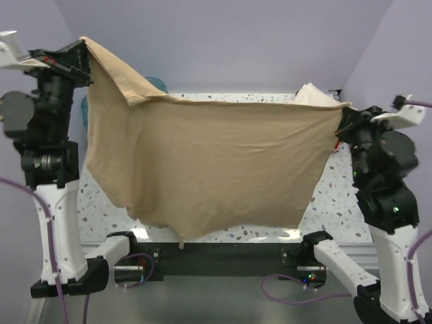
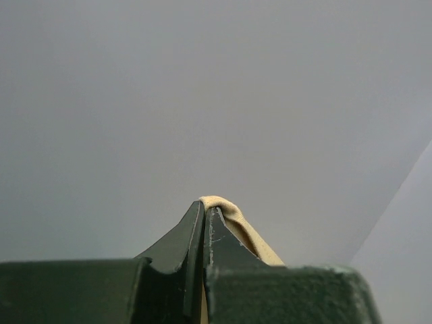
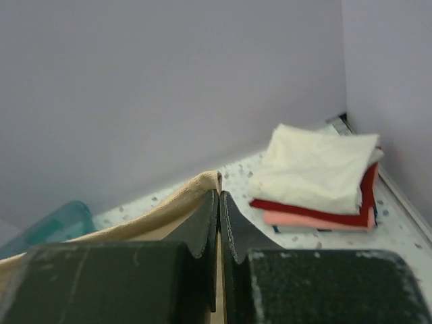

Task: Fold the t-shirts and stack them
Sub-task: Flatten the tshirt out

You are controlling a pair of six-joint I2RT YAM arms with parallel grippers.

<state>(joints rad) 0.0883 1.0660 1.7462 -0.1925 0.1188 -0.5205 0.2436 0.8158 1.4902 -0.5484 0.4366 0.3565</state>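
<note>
Left and right jaws are clamped on the tan t-shirt (image 1: 216, 162), which hangs spread above the surface (image 1: 334, 202). Hold the top edge taut and level; lower it flat near the folded stack (image 3: 317, 179)

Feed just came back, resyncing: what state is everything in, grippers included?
Plain tan cotton t-shirt: unfolded, hanging spread between both grippers.
Left gripper: shut on the tan t-shirt.
Right gripper: shut on the tan t-shirt.
Cream-white t-shirt: folded, lying on the red one.
Red t-shirt: folded, under the cream one.
Pink t-shirt: folded, under the red.
Translucent teal plastic tub: mostly hidden, contents unseen.
</note>
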